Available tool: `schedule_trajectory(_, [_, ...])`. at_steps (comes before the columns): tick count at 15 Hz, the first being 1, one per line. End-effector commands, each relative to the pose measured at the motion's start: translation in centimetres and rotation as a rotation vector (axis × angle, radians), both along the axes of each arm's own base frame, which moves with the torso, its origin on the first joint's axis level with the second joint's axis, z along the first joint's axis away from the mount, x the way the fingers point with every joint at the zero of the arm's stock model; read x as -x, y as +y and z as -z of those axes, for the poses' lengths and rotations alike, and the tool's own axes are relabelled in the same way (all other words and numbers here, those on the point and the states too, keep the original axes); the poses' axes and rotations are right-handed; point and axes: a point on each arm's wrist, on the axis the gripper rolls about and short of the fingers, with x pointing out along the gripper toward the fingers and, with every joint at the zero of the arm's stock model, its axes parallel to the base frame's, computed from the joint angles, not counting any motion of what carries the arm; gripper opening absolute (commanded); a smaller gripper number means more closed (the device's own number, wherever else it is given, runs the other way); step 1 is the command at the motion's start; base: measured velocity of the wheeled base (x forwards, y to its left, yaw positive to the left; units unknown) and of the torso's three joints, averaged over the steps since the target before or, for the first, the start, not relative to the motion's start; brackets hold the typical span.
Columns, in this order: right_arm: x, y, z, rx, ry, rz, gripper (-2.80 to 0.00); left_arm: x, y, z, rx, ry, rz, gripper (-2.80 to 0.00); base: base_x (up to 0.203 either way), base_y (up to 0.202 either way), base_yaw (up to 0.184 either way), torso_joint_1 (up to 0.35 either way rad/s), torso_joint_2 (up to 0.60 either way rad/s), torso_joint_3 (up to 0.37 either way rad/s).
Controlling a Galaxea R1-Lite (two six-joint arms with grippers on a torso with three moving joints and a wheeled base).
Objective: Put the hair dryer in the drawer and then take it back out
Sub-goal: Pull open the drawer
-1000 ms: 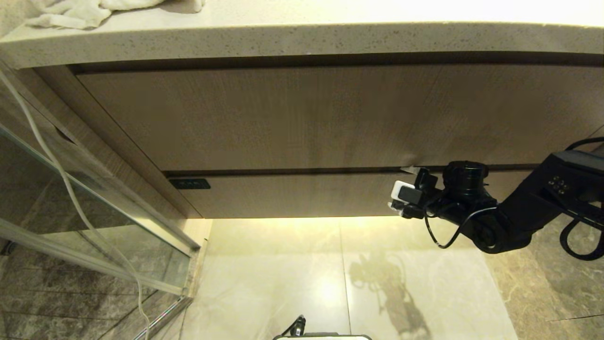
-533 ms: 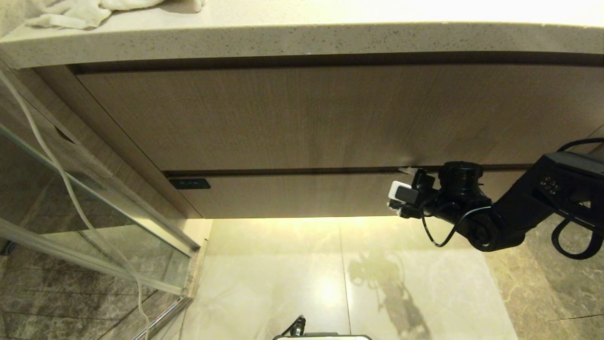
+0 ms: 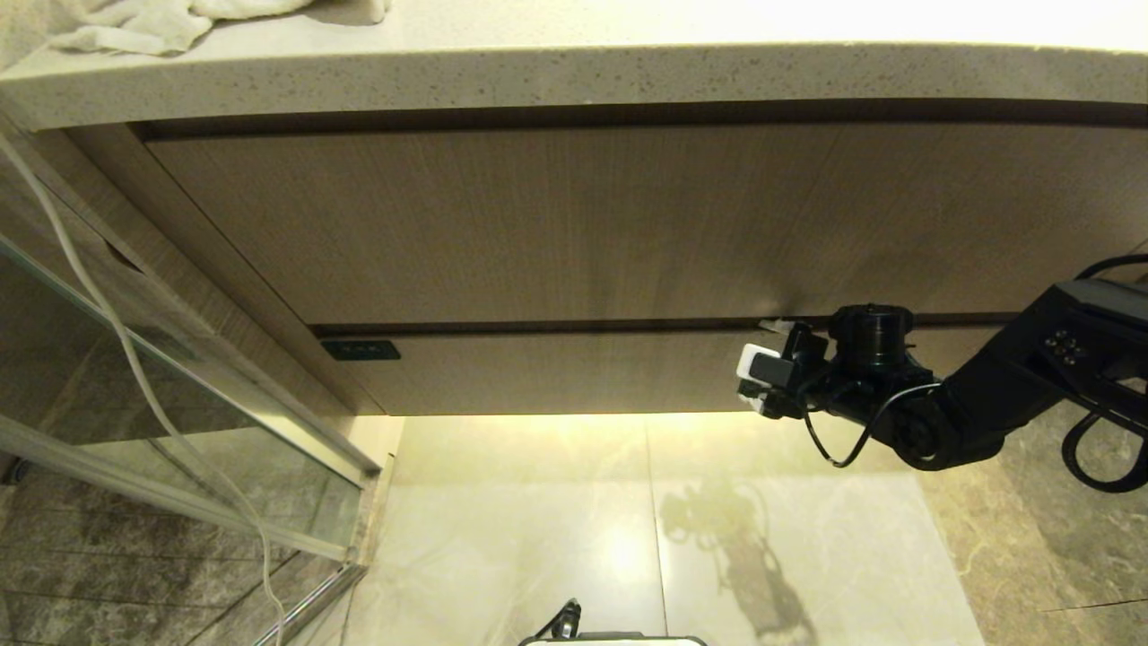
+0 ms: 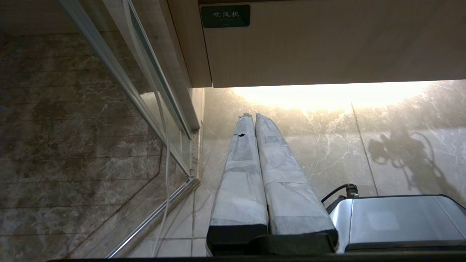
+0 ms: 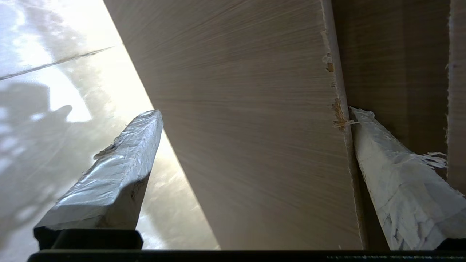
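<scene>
Presently we list the drawer (image 3: 574, 372): a wide, shallow wood-grain front, fully closed, its long axis running level across the vanity under the taller wood-grain panel (image 3: 574, 224). We note a small black label (image 3: 360, 349) at its left end. Its inside is hidden from us, and its right end is covered by the robot's arm.

Hair dryer: we find it in no view, so we cannot give its place or which way it points.

Right gripper (image 5: 251, 131): we record it spread wide and holding nothing, straddling the drawer front. One taped finger (image 5: 393, 182) sits in the dark gap along the front's chipped top edge; the other finger (image 5: 113, 174) hangs under the bottom edge, over the floor. In the head view its fingertips are hard to make out behind the wrist.

Left gripper (image 4: 255, 120): pressed together, empty, parked low over the marble floor (image 4: 327, 145).

Stone countertop (image 3: 574, 76): carries a white towel (image 3: 152, 22), cut off at the frame's edge.
</scene>
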Motion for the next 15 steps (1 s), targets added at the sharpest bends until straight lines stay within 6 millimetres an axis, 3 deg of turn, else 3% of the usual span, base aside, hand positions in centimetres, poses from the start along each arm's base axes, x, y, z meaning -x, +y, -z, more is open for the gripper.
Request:
schedule_trajectory(1, [0.5, -0.1, -1.0, -0.001, 0.014, 0.011, 0.0, 0.0, 0.0, 0.0, 0.0, 0.001, 0.0, -2.8, 0.0, 0.0, 0.0, 0.0, 0.0, 0.0])
schedule_trajectory(15, [3.5, -0.7, -1.6, 0.019, 0.107, 0.037, 0.0, 0.0, 0.0, 0.0, 0.0, 0.002, 0.0, -2.8, 0.0, 0.0, 0.0, 0.0, 0.0, 0.0])
